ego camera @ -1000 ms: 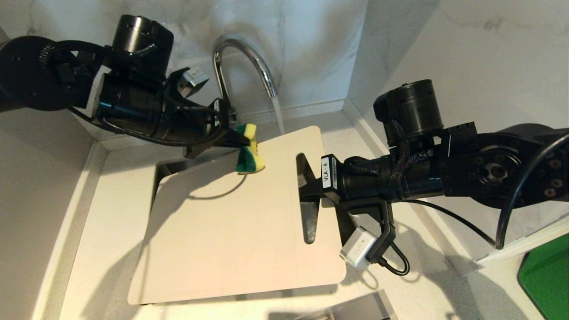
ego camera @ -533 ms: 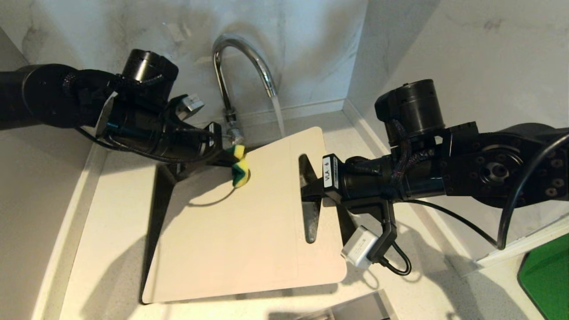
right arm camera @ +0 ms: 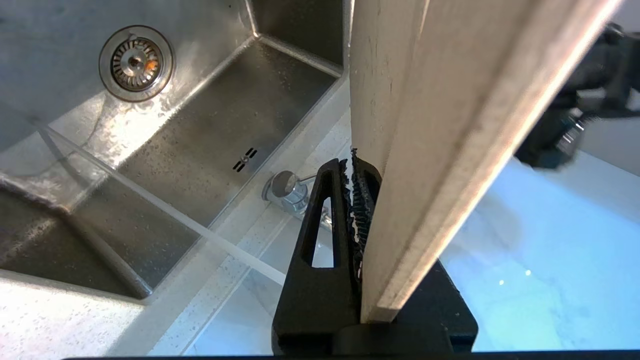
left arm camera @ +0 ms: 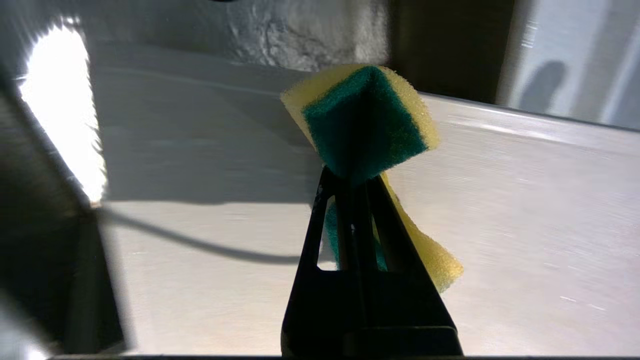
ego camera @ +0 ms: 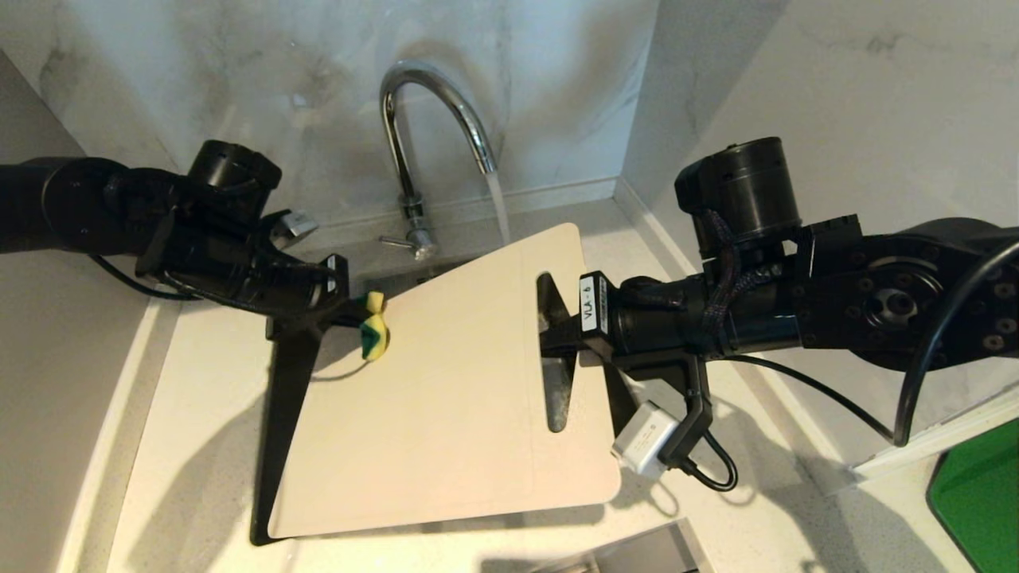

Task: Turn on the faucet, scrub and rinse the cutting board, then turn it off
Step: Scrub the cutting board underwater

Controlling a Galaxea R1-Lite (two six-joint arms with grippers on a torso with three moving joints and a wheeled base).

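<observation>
Cream-white cutting board (ego camera: pixel 446 382) sits tilted over the sink (right arm camera: pixel 210 125), its slot-handle end pinched between the fingers of your right gripper (ego camera: pixel 553 338). Your left gripper (ego camera: pixel 354 312), at the board's far left edge, is clamped on a green-and-yellow sponge (ego camera: pixel 372 328) that touches the board's face. Chrome faucet (ego camera: pixel 434 119) stands behind; its water stream (ego camera: pixel 499 203) falls past the board's upper edge.

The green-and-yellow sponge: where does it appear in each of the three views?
Head view: green-and-yellow sponge at the left edge of the cream-white cutting board, pinched in the left gripper.
Left wrist view: centre, folded over the fingertips.
Right wrist view: not in it.
Shared landmark: the cutting board.
</observation>
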